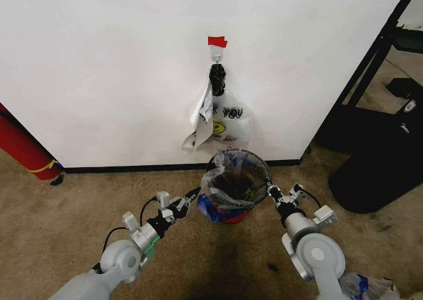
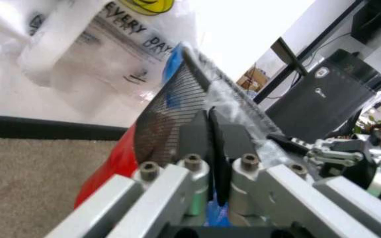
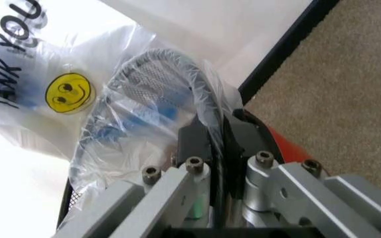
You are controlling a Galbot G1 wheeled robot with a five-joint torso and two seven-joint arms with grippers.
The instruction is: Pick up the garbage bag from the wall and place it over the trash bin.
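Observation:
The garbage bag point(image 1: 228, 161), clear crinkly plastic with blue patches, lines the trash bin point(image 1: 231, 215), a black mesh basket with a red base standing by the wall point(image 1: 99, 62). Its edge is stretched over the bin's rim. My left gripper point(image 1: 196, 193) is at the bin's left side, my right gripper point(image 1: 269, 189) at its right side. In the left wrist view the left gripper point(image 2: 212, 131) is shut against the mesh point(image 2: 170, 109), with blue plastic below its empty fingers. In the right wrist view the right gripper point(image 3: 218, 139) is shut on the bag point(image 3: 117, 124) at the rim point(image 3: 170, 62).
A similar "THANK YOU" smiley bag point(image 1: 225, 125) hangs from a hook point(image 1: 217, 49) under red tape point(image 1: 217, 41), just behind the bin. A big black rounded object point(image 1: 377, 174) stands at the right, a red cylinder point(image 1: 23, 148) at the left. Brown carpet surrounds the bin.

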